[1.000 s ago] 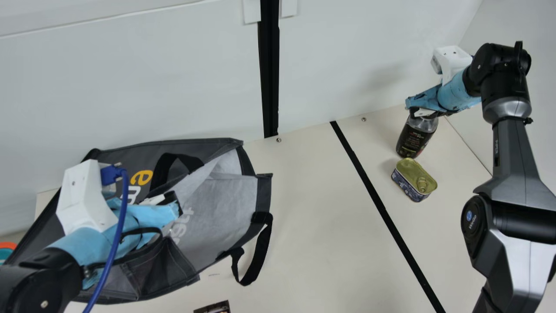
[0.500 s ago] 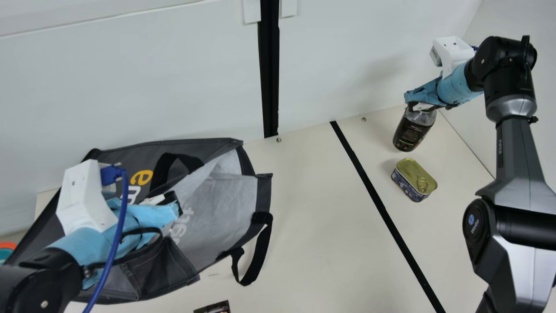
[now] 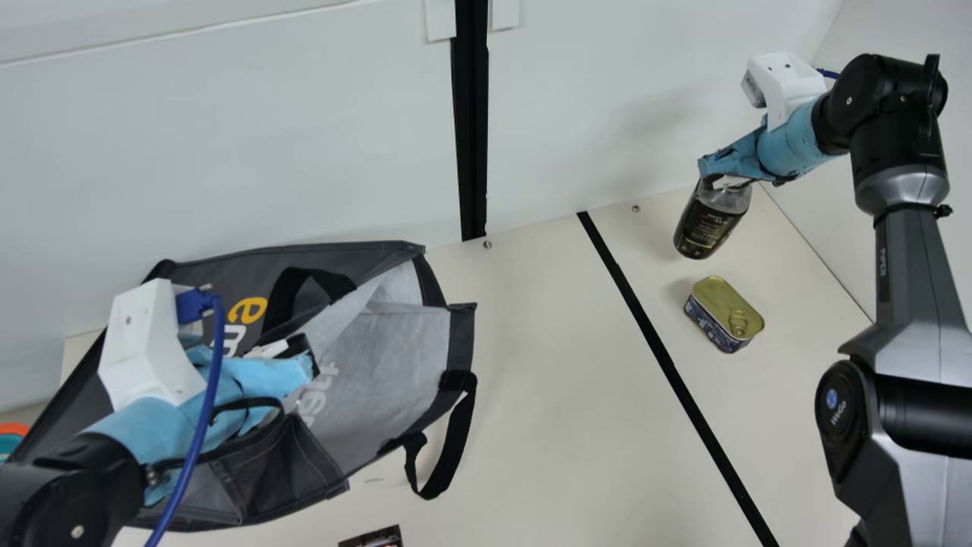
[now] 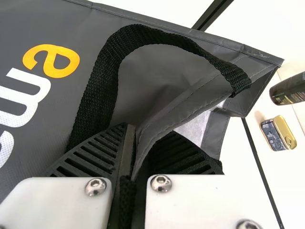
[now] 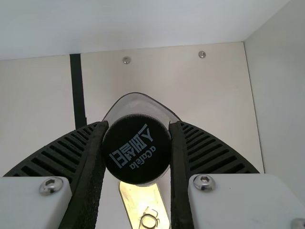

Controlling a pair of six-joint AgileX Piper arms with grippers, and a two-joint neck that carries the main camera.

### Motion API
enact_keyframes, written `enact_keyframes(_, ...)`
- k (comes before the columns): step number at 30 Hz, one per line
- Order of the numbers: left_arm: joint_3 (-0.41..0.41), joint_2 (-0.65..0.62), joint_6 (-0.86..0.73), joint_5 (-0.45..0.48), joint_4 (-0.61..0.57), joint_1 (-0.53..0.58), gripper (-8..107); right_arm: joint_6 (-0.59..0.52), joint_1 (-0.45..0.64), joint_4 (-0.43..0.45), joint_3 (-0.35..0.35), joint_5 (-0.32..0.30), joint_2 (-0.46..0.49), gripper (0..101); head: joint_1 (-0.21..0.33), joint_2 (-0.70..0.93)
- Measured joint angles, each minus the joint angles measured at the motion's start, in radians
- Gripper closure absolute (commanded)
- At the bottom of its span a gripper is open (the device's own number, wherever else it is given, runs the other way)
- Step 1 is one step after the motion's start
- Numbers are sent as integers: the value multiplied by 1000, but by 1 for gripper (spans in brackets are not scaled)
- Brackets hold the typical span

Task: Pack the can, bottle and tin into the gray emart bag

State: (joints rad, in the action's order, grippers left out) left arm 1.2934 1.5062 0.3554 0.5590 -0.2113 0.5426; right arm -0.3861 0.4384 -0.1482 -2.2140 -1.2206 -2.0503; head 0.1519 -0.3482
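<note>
Across cream table (image 3: 562, 380), main view: see black strip (image 3: 645, 319) on surface, pale wall (image 3: 266, 137) behind. Note gray emart bag (image 3: 380, 372) slumped, mouth open, with left gripper (image 3: 304, 357) at its upper edge. Log bottle (image 3: 710, 228) tilted, hanging from right gripper (image 3: 717, 182), near tin (image 3: 725, 315); both outside bag. Left wrist view: find left ribbed fingers (image 4: 100, 152) pinching bag fabric, beside black handle (image 4: 107, 64); see tin and part of bottle beyond. Right wrist view: find right ribbed fingers (image 5: 209, 152) clamping bottle by black cap (image 5: 137, 149); see tin partly hidden behind cap.
</note>
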Motion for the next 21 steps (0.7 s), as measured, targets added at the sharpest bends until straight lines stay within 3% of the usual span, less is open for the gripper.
enact_keyframes(21, 0, 0, 0, 0, 0, 0, 89, -67, -71, -19, 138, 0, 160, 101, 0, 0)
